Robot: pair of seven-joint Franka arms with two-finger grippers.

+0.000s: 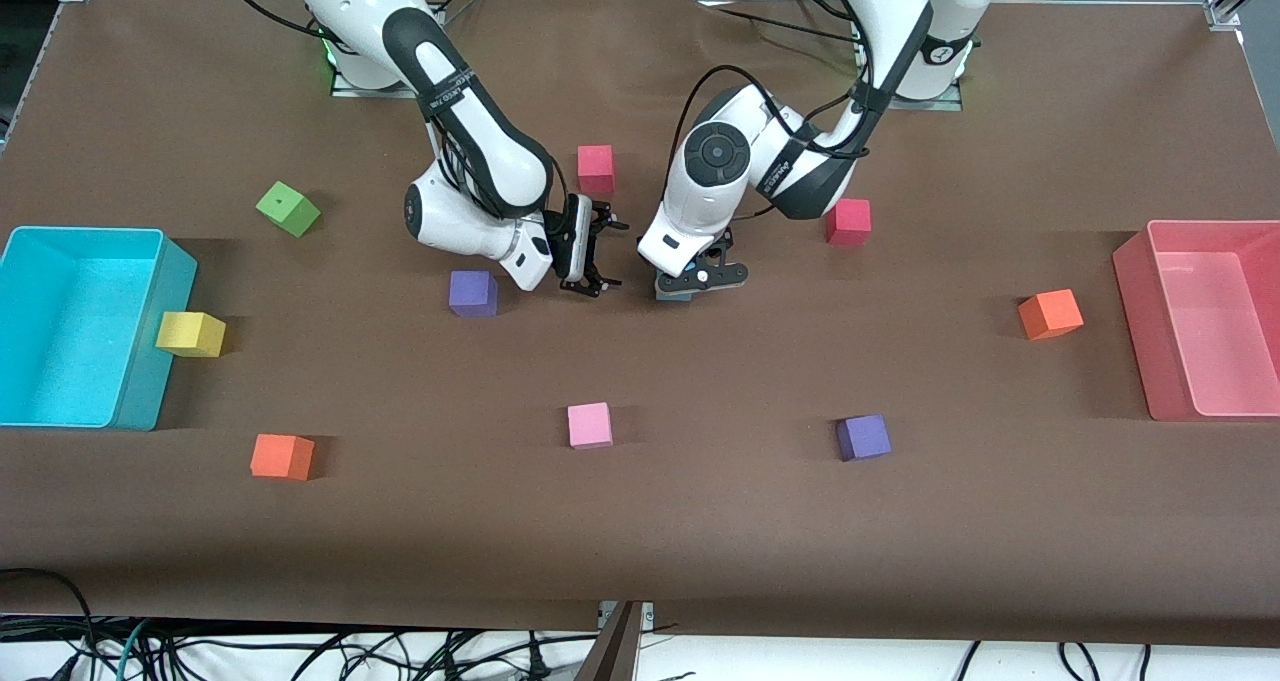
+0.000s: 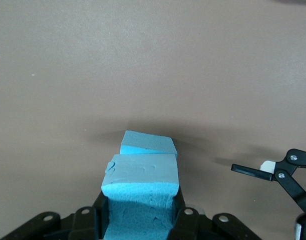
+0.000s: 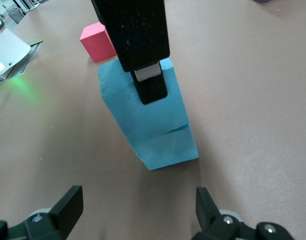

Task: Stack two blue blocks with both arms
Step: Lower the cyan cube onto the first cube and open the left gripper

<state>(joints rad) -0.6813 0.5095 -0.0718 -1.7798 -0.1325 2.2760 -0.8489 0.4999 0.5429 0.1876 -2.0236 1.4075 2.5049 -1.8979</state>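
Two sky-blue blocks stand stacked in the middle of the table. In the right wrist view the upper block (image 3: 135,107) sits on the lower block (image 3: 167,147), slightly offset. My left gripper (image 1: 700,279) is shut on the upper block (image 2: 143,172), and the lower block (image 2: 148,144) shows under it. In the front view the gripper hides all but a sliver of the blocks (image 1: 675,294). My right gripper (image 1: 590,256) is open and empty, just beside the stack toward the right arm's end, its jaws wide apart (image 3: 138,205).
A purple cube (image 1: 473,293) lies close to my right gripper. Red cubes (image 1: 595,168) (image 1: 848,221) lie near the arms. Pink (image 1: 589,425), purple (image 1: 863,437) and orange (image 1: 282,456) cubes lie nearer the camera. A cyan bin (image 1: 150,361) and a pink bin (image 1: 1135,301) stand at the table's ends.
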